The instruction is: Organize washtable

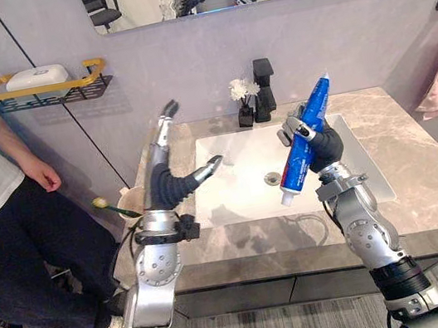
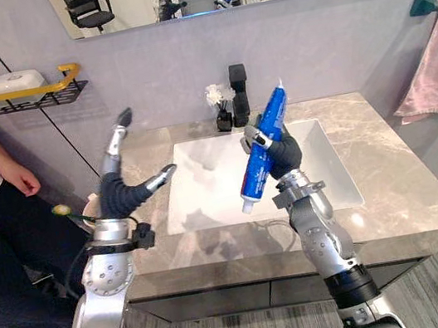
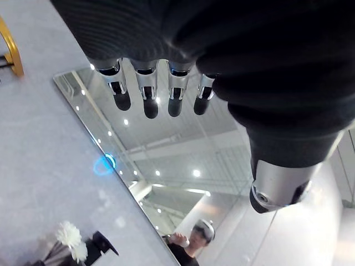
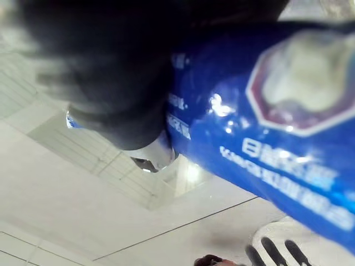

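While your right hand (image 1: 325,146) curls round the toothpaste tube (image 1: 296,170), cap down above the sink (image 1: 237,199), a loosened grip could drop it into that sink. Your left hand (image 1: 170,185), fingers spread and empty, hovers over the sink's left rim.

The marble counter (image 1: 430,171) holds a white sink (image 1: 239,186), a black tap (image 1: 262,81) and a small flower vase (image 1: 245,116).
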